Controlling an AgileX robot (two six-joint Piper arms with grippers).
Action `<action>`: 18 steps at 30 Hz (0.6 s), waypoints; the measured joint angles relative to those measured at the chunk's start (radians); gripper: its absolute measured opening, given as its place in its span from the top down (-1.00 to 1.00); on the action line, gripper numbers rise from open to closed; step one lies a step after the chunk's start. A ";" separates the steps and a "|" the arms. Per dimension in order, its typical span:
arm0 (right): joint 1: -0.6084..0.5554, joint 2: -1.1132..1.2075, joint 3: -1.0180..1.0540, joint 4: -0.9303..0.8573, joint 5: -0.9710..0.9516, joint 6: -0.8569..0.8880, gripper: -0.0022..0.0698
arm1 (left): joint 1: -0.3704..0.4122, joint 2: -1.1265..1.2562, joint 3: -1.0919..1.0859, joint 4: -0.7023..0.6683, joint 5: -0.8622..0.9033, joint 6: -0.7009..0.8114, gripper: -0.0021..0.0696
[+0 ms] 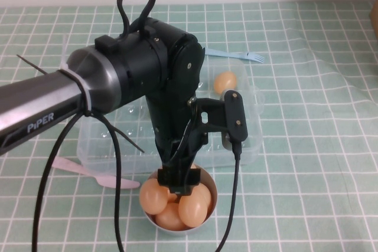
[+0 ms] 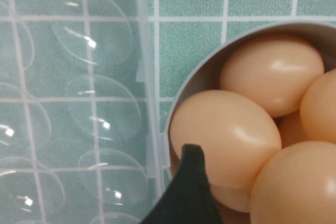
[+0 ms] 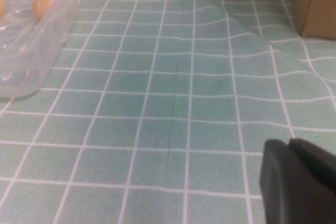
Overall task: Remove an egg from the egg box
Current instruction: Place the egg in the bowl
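The clear plastic egg box [image 1: 251,146] lies mid-table, and two orange-tan eggs sit in far cells. My left gripper [image 1: 177,186] hangs open over the small grey bowl [image 1: 211,188] in front of the box. The bowl holds several similar eggs. In the left wrist view one dark finger [image 2: 193,182] stands beside an egg [image 2: 226,135] in the bowl [image 2: 194,77]; the other finger is out of frame. Empty box cells [image 2: 79,103] show beside it. My right gripper [image 3: 290,144] is shut, low over bare cloth, away from the egg box [image 3: 26,51] and its eggs [image 3: 46,1].
A blue plastic fork [image 1: 245,57] lies behind the box, and a pink spoon [image 1: 88,172] lies at its near left. A cardboard box [image 3: 315,3] stands at the far right. The green checked cloth has a raised fold [image 3: 236,19] on the right.
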 joint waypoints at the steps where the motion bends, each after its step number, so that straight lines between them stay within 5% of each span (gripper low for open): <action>1: 0.000 0.000 0.000 0.000 0.000 0.000 0.99 | 0.000 0.000 0.000 0.008 0.000 0.000 -0.62; 18: 0.000 0.000 0.000 0.002 0.000 0.000 0.99 | 0.000 0.000 0.000 0.045 0.000 -0.005 -0.62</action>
